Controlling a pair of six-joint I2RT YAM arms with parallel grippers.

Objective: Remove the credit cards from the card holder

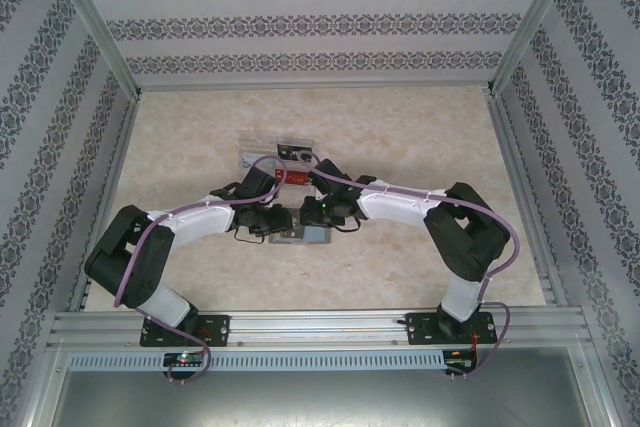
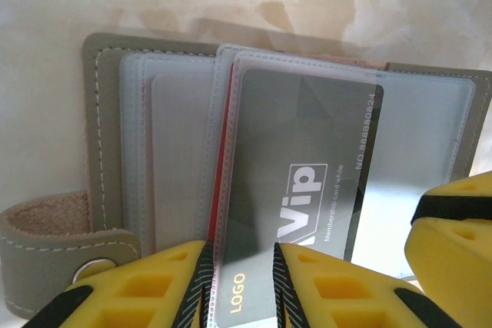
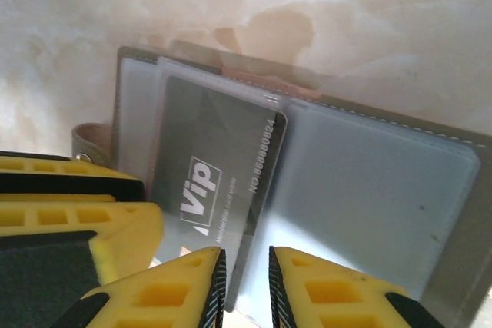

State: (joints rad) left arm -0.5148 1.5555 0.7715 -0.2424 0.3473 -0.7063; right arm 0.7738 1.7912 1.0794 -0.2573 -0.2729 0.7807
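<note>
place: lab-like robot test cell | walls: wallpaper panels (image 1: 300,22) with grey floral bands on three sides | frame: bare aluminium posts (image 1: 95,22), base rail (image 1: 320,327) | surface (image 1: 420,137): beige marble-look sheet | fixtures: cabled left arm (image 1: 190,222) and right arm (image 1: 400,207) bolted to rail

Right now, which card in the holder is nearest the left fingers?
The dark VIP card in the front clear sleeve, its LOGO end between the fingers; the red card peeks from behind.
</note>
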